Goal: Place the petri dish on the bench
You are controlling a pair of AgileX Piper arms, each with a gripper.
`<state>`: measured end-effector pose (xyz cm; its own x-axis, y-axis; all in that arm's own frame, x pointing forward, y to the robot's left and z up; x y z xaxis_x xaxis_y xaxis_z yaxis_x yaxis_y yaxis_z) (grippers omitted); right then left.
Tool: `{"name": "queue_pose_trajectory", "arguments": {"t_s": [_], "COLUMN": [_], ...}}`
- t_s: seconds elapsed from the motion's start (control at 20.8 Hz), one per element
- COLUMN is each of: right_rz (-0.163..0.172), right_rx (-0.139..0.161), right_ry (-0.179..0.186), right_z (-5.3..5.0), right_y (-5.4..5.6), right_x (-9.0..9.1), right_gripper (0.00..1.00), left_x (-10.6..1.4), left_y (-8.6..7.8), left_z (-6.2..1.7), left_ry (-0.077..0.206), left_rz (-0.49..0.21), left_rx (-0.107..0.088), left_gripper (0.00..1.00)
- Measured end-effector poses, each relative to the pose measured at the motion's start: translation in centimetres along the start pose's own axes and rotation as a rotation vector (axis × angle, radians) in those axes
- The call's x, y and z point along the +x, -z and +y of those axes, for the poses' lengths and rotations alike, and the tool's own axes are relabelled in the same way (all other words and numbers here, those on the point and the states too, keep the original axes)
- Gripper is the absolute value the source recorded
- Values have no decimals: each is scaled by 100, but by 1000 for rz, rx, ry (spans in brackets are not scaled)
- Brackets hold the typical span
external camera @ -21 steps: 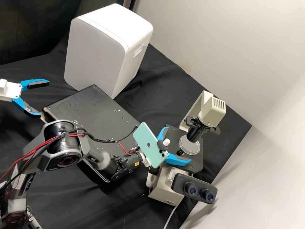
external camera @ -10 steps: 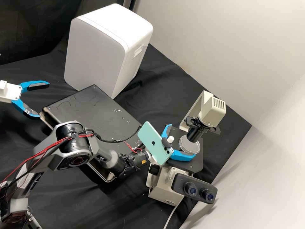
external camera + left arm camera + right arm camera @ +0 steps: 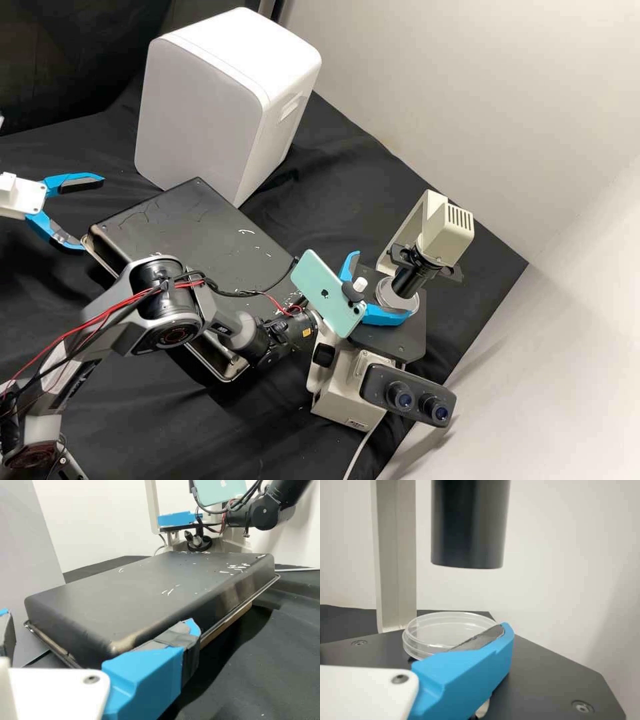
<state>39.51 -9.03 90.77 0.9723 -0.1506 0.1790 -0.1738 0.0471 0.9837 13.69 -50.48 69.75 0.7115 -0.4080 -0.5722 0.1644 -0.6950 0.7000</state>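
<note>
Grasp step: the right gripper (image 3: 381,287) brackets the petri dish (image 3: 445,627) on the microscope stage (image 3: 393,339).
Its fingers are spread on either side of the dish, not yet pinching. The next move probably calls for a gentle close on the rim, then a lift clear of the objective (image 3: 470,522).

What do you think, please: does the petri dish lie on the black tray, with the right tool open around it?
Not quite: the petri dish lies on the microscope stage, not the tray, as the right wrist view shows. The right tool is indeed open around it.
</note>
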Motion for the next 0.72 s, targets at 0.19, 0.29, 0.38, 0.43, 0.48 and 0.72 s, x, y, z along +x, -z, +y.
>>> {"name": "queue_pose_trajectory", "arguments": {"t_s": [0.19, 0.29, 0.38, 0.43, 0.48, 0.72], "right_rz": [6, 6, -6, -12, -28, -108], "right_rx": [-1, -1, -17, -27, -34, -3], "right_ry": [-2, -2, -13, -17, -23, -48], "right_z": [-13, -13, -17, -27, -22, 29], "right_y": [-9, -9, -11, 10, 18, 17], "right_x": [6, 6, 4, -8, -26, -175], "right_gripper": [100, 100, 100, 100, 100, 100], "left_x": [5, 7, 7, 7, 7, 10], "left_y": [-7, -5, -5, -5, -3, 13], "left_z": [-14, -23, -23, -23, -22, -29], "left_ry": [8, 13, 13, 13, 12, 15], "left_rz": [-3, -2, -2, -1, 1, 18], "left_rx": [0, 0, -1, -1, 1, 20], "left_gripper": [100, 100, 100, 100, 100, 100]}}
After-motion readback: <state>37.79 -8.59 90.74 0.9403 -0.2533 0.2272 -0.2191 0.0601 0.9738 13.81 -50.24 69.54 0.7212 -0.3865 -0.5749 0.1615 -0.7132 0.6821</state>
